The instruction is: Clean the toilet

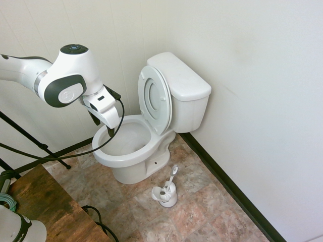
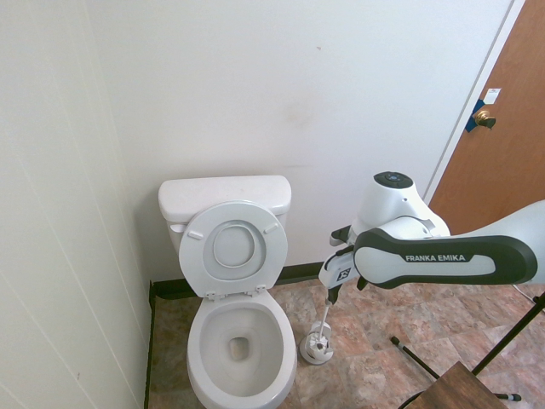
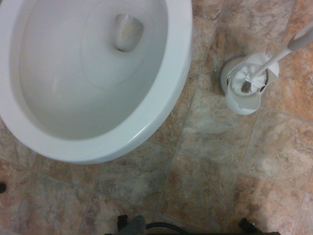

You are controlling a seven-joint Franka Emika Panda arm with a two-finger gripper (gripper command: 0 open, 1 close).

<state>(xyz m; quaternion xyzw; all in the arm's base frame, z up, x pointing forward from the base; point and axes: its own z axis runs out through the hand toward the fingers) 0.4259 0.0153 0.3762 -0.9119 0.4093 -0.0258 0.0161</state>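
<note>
1. White ceramic fills the corner of a small bathroom: the toilet (image 1: 151, 131) stands on the floor with its tank against the back wall, and its seat and lid (image 2: 233, 248) are both tipped up against the tank, so the bowl is open

2. The bowl looks clean and pale in my wrist view, with the drain hole (image 3: 128, 30) at its bottom plainly visible

3. I have the claw (image 1: 103, 122) hanging above the floor just beside the bowl's rim, on the side away from the wall, pointing straight down. Its fingers are spread and it carries nothing

4. A white toilet brush (image 1: 170, 181) sits head-down in its small white holder (image 1: 166, 195) on the mottled brown tile floor (image 3: 205, 186), near the base of the toilet. Its handle leans out at a slant, which I judge leaves it free for a grasp from above

5. In the second exterior view the claw hangs above the brush handle, well apart from it

6. My judgement: cleaning has not begun, and the first step is to lower onto the handle and pinch it

7. The slanted, thin handle could slip if I close off-centre
</note>
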